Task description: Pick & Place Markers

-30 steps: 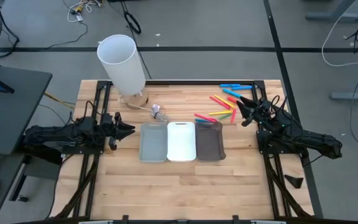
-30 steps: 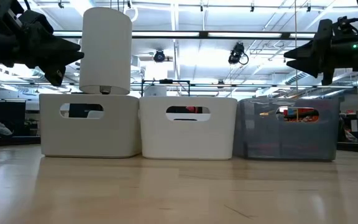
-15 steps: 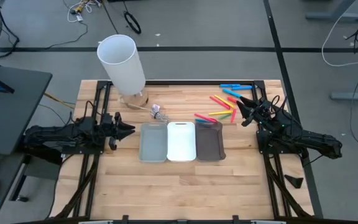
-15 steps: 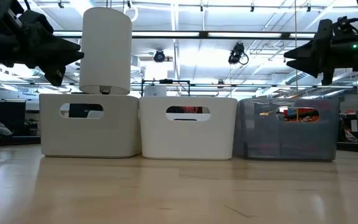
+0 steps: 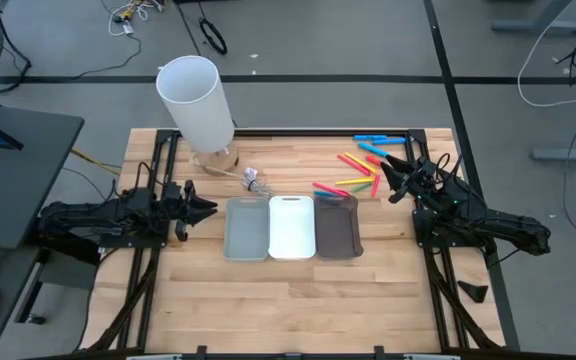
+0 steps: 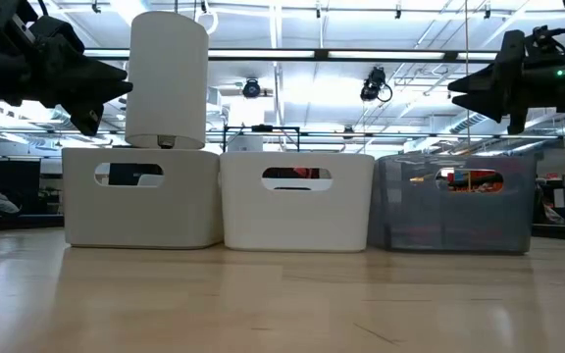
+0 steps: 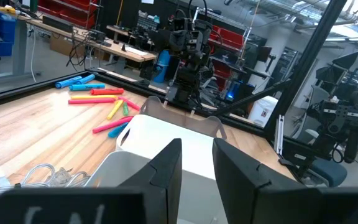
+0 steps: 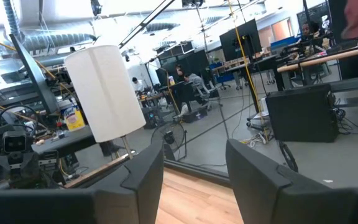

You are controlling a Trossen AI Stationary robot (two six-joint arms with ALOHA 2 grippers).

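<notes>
From above we see the markers (image 5: 360, 166) scattered loose on the bench (image 5: 298, 290), behind and to the right of three small trays: a grey tray (image 5: 246, 228), a white tray (image 5: 292, 227) and a dark tray (image 5: 338, 226) side by side. One pink marker lies just at the dark tray's far rim. A tall white cylinder (image 5: 198, 102) stands at the far left of the bench. The right gripper (image 5: 392, 178) hovers just beside the marker pile; the left gripper (image 5: 206, 206) waits near the grey tray's left side. All the trays look empty, so we judge no marker has been placed yet.

At bench height, both grippers hang above the trays, holding nothing.

Through the left wrist camera we see that arm's jaws a narrow gap apart, empty, with the white tray ahead and the markers beyond it.

Through the right wrist camera that arm's jaws stand well apart and empty, facing the cylinder.

We judge the markers light, stiff and smooth, apt to roll or slip. We would take one at mid-length, across its barrel, choosing one that lies clear of its neighbours.
</notes>
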